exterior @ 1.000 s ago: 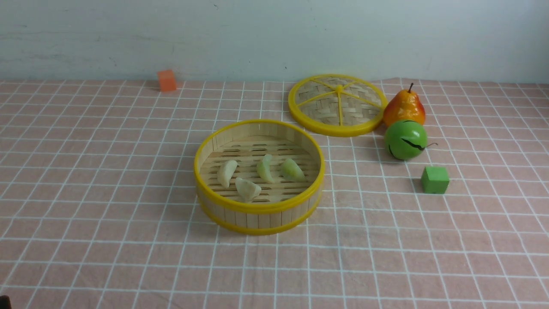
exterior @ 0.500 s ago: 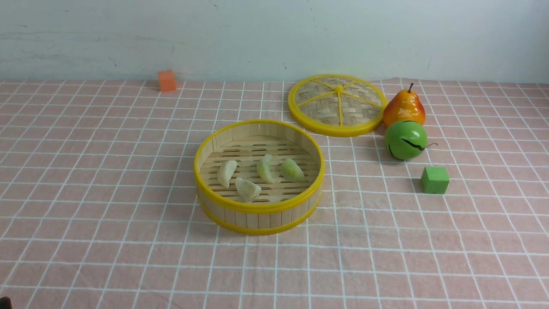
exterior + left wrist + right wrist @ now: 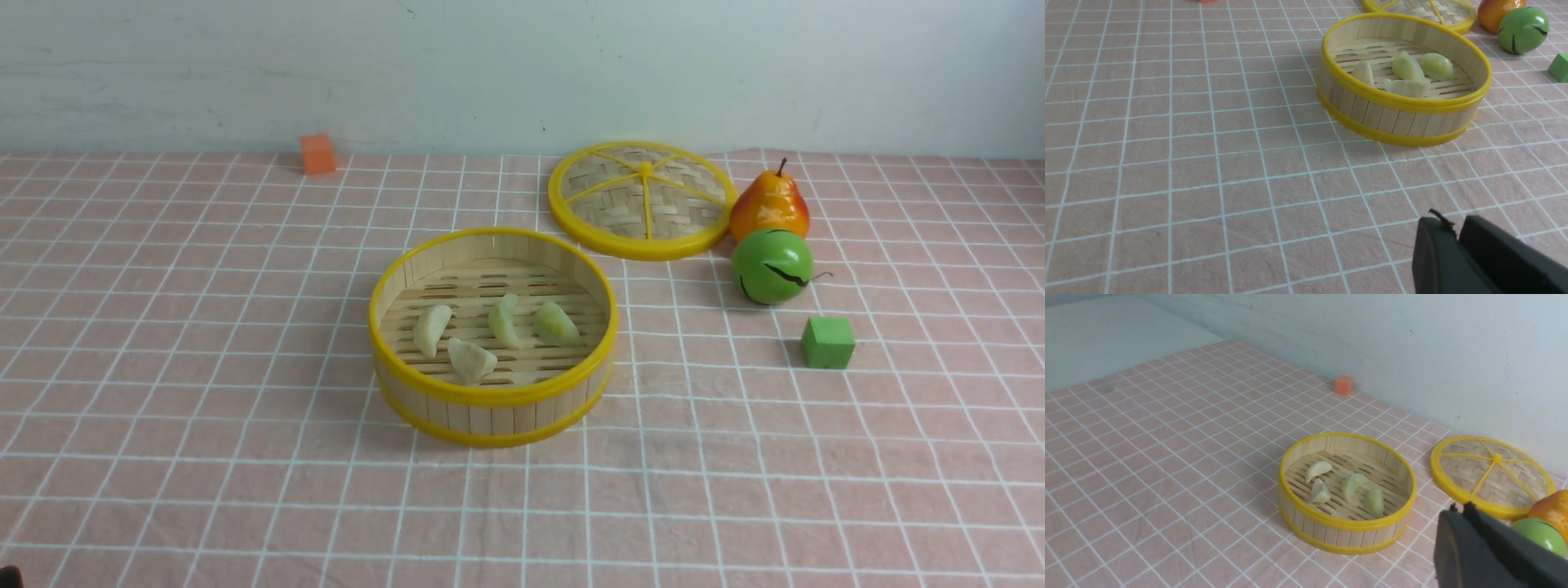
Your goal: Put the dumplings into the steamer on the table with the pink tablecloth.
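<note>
The steamer [image 3: 492, 398], a round wooden-slat basket with yellow rims, stands mid-table on the pink tablecloth [image 3: 204, 367]. Several pale dumplings lie on its slatted floor, among them a cream one [image 3: 431, 329], one near the front wall [image 3: 471, 360] and a greenish one [image 3: 556, 322]. Neither gripper shows in the front view. In the left wrist view my left gripper [image 3: 1455, 224] hovers over bare cloth, well short of the steamer [image 3: 1400, 100], fingers nearly touching, holding nothing. In the right wrist view my right gripper [image 3: 1459, 508] is shut and empty, beside the steamer [image 3: 1347, 524].
A flat woven lid [image 3: 641, 200] with yellow spokes lies behind the steamer to the right. Next to it stand an orange pear [image 3: 769, 204], a green ball-shaped fruit [image 3: 771, 266] and a green cube [image 3: 828, 342]. An orange cube [image 3: 317, 153] sits by the pale back wall.
</note>
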Robot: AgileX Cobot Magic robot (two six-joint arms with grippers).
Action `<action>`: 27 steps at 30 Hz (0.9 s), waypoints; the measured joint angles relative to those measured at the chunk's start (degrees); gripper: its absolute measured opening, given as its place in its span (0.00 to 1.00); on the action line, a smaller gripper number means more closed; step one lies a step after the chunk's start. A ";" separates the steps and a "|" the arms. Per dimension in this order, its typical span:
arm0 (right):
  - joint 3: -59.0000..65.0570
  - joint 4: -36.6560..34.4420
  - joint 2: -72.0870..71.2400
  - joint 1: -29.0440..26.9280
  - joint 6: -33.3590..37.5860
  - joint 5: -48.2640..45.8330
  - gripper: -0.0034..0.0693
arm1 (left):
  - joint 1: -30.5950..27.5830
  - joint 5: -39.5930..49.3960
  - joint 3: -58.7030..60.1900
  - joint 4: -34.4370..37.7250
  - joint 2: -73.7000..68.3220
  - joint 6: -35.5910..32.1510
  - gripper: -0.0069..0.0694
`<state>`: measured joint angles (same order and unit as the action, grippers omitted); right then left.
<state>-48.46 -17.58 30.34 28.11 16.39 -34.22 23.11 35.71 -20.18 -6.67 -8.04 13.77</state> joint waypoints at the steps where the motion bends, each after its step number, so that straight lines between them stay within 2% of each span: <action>1: 0.38 0.18 -0.55 0.00 -0.89 0.11 0.03 | 0.00 0.06 0.00 0.00 0.00 0.00 0.19; 5: 4.89 2.60 -2.75 0.00 -4.10 2.37 0.02 | 0.00 0.06 0.00 0.00 0.00 0.00 0.20; 10: 20.15 8.52 -9.60 -3.60 -8.71 12.58 0.02 | 0.00 0.18 0.00 0.00 0.00 0.02 0.21; 12: 24.82 9.59 -12.07 -6.56 -9.78 15.34 0.02 | 0.00 0.18 0.00 0.00 0.00 0.02 0.21; 15: 34.85 11.44 -20.05 -16.94 -11.31 21.03 0.02 | 0.00 0.19 0.00 0.00 0.00 0.02 0.21; 17: 36.98 11.91 -22.54 -20.13 -11.42 21.57 0.02 | 0.00 0.19 0.00 0.00 0.00 0.02 0.21; 18: 40.27 12.14 -25.56 -25.69 -11.48 21.23 0.02 | 0.00 0.19 0.00 0.00 0.00 0.02 0.21; 21: 44.29 12.18 -29.89 -32.40 -12.41 19.00 0.02 | 0.00 0.24 0.00 0.00 0.00 0.02 0.22; 24: 47.36 12.95 -30.89 -35.30 -15.23 17.12 0.02 | 0.00 0.36 0.00 0.00 0.00 0.02 0.22; 27: 49.51 14.98 -30.89 -35.29 -18.25 16.53 0.02 | 0.00 0.63 0.00 0.00 0.00 0.02 0.22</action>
<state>1.05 -2.59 -0.54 -7.19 -1.86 -17.70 23.11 36.34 -20.18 -6.67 -8.04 13.79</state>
